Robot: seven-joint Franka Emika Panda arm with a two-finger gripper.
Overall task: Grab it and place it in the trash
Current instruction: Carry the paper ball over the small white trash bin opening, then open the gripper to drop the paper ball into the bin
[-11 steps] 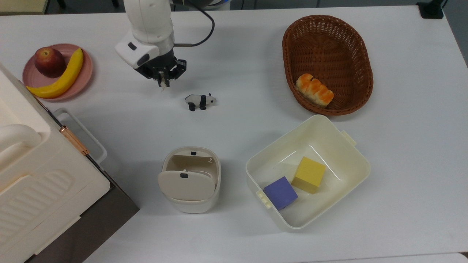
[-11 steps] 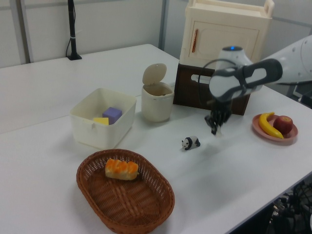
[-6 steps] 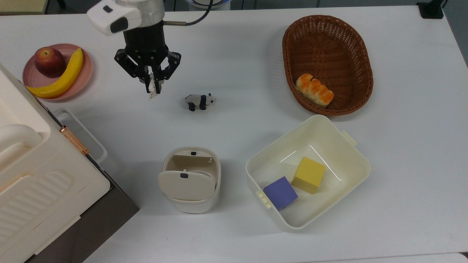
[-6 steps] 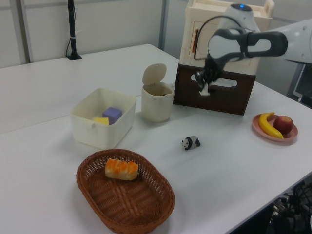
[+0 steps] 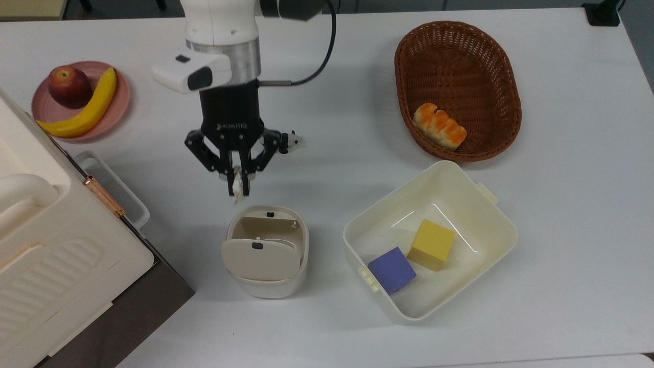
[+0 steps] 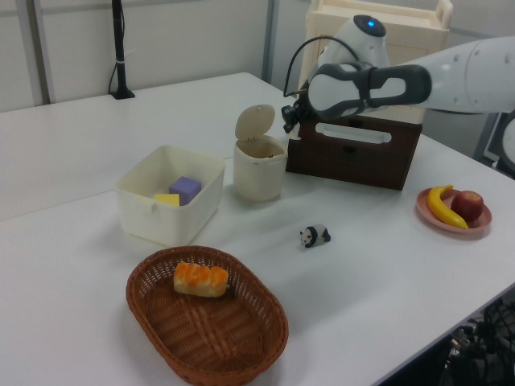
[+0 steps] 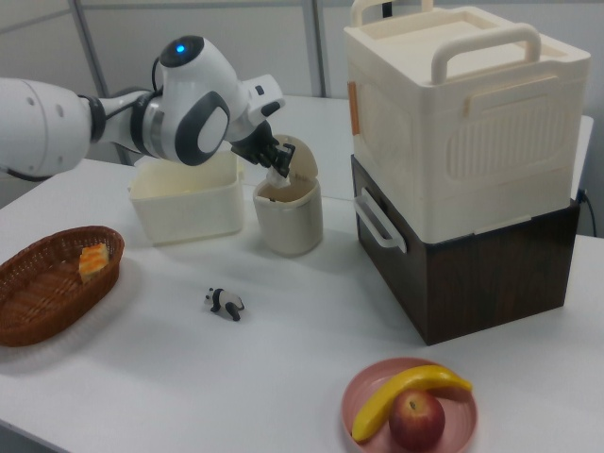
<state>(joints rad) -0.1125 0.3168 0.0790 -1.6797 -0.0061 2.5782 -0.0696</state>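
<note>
The crumpled whitish paper (image 5: 237, 197) hangs pinched between the fingers of my gripper (image 5: 238, 185), which is shut on it. In the top view the gripper is held in the air just above the trash (image 5: 265, 286), a cream bin with its flap lid (image 5: 258, 259) tipped open. The left view puts the gripper (image 6: 289, 114) beside the raised lid (image 6: 255, 122), above the bin (image 6: 259, 170). In the right view the paper (image 7: 280, 173) sits right over the bin's mouth (image 7: 283, 192).
A toy panda (image 6: 315, 236) stands on the table, half hidden by the gripper in the top view. The cream tub (image 5: 490, 214) holds a yellow and a purple block. There is bread in the wicker basket (image 5: 460, 36), fruit on the pink plate (image 5: 120, 110), and a cream box (image 5: 30, 245) at the top view's left.
The gripper, still holding the paper, has risen from the table near the panda and travelled across to the trash bin's open lid.
</note>
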